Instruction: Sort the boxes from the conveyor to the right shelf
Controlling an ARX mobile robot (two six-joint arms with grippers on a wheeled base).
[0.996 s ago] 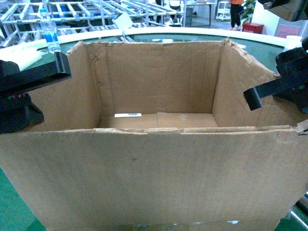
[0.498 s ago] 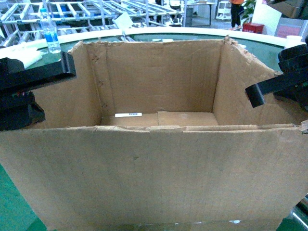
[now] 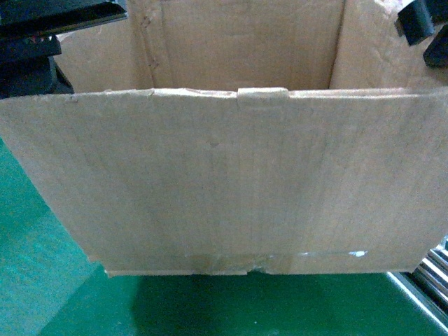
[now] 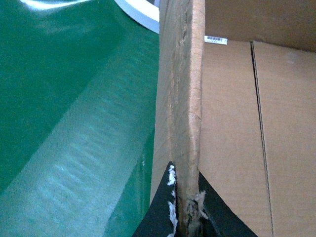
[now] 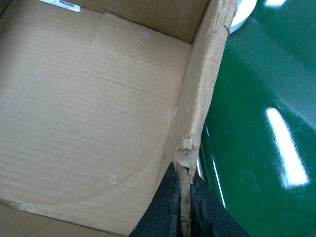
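Note:
A large brown cardboard box (image 3: 231, 182) fills the head view, its near wall facing me and clear tape (image 3: 329, 253) on the bottom seam. My left gripper (image 3: 105, 14) is shut on the top edge of the box's left wall; the left wrist view shows the black fingers (image 4: 163, 212) pinching frayed cardboard at the gripper (image 4: 186, 217). My right gripper (image 3: 420, 21) is shut on the ragged right wall, seen close in the right wrist view (image 5: 183, 212). A white label strip (image 4: 216, 40) lies inside. Dark green conveyor (image 3: 42, 280) lies under the box.
The conveyor's curved white rim (image 4: 140, 12) shows beyond the box on the left and also on the right (image 5: 242, 12). Steel rails (image 3: 434, 269) cut the lower right corner of the head view; I cannot tell whether they belong to the right shelf.
The box and both grippers have gone up in the head view. Its bottom edge and the green belt below now show; the box floor and the background racks have dropped out of sight.

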